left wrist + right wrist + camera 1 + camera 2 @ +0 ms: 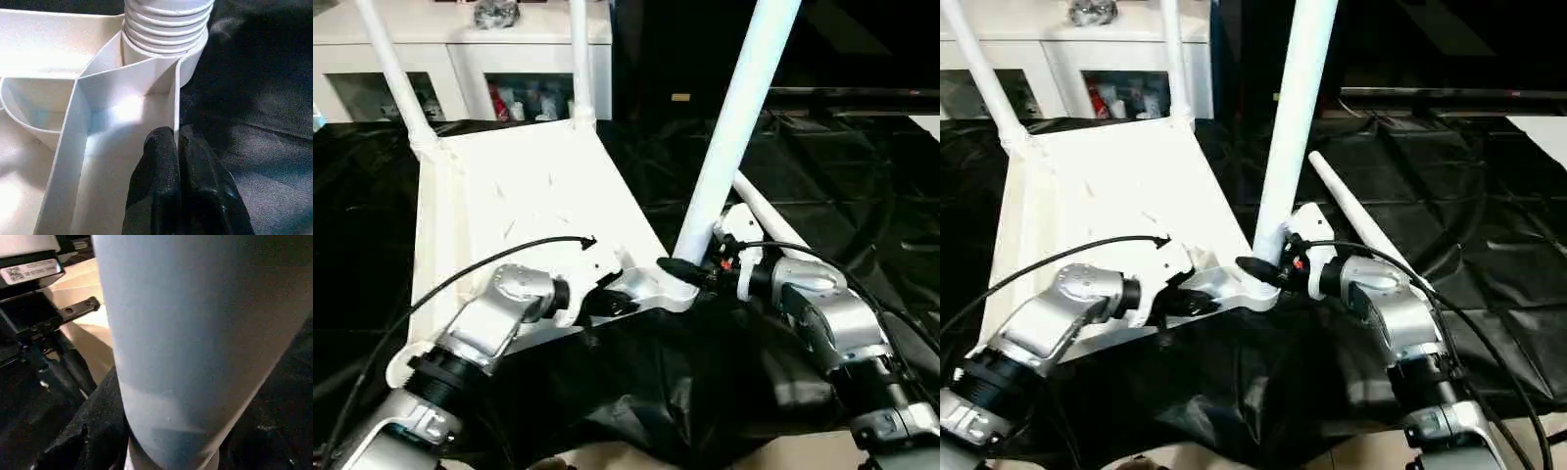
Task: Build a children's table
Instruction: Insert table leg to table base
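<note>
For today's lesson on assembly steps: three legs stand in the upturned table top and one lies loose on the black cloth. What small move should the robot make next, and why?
Probably keep turning the near leg into its corner socket. Thread rings above the socket suggest it is not fully seated. The right tool grips the leg's base, while the left tool pinches a rib of the table top, steadying it. The loose leg can wait.
</note>
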Available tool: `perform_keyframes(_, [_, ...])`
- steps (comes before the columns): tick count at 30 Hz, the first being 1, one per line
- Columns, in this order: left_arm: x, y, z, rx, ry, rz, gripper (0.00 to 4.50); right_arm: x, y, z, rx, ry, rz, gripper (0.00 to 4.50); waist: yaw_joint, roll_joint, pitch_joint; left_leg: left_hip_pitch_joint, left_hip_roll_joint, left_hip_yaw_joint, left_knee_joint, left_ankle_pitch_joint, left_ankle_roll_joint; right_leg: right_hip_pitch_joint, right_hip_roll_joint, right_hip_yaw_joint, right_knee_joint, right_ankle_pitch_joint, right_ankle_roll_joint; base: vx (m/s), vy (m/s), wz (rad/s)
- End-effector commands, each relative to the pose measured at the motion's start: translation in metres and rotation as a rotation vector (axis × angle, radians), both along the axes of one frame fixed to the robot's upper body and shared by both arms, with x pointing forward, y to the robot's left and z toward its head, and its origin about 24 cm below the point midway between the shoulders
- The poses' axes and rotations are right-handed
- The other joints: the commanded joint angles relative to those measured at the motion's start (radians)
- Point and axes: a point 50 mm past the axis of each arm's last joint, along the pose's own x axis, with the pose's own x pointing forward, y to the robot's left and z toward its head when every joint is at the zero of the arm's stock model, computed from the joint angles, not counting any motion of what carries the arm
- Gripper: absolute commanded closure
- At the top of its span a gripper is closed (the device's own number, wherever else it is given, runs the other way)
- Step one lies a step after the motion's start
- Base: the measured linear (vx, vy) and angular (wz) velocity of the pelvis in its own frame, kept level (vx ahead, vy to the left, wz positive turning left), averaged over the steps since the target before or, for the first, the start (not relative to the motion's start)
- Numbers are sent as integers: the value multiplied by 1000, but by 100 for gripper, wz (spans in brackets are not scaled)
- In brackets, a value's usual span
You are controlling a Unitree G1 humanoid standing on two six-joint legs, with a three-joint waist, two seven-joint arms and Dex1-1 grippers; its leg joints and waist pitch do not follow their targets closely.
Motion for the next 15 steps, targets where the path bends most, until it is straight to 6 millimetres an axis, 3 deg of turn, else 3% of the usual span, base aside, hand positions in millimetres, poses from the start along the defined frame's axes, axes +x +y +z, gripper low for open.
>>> perform_keyframes(1, [6, -3, 21, -44, -93, -63, 450, -18, 4, -32, -35, 168, 107, 260, -2, -1, -58, 9, 15, -4, -81, -344, 8, 40, -48, 41, -98, -448, -128, 0, 0, 0])
perform_keyframes(2, [4, -4, 22, -48, -90, -86, 450, -19, 4, -32, -38, 170, 125, 260, 0, 4, -58, 11, 16, -4, -82, -347, 7, 39, -47, 42, -97, -440, -134, 0, 0, 0])
perform_keyframes(11, [6, -2, 23, -43, -88, -92, 450, -20, 3, -35, -74, 155, 185, 260, 3, 1, -59, 9, 18, -3, -83, -341, 4, 42, -48, 43, -91, -402, -159, 0, 0, 0])
perform_keyframes(15, [12, 0, 24, -36, -98, -22, 450, -12, 4, -40, -84, 133, 81, 260, 0, 2, -54, 13, 16, -4, -83, -376, 0, 38, -49, 40, -99, -465, -147, 0, 0, 0])
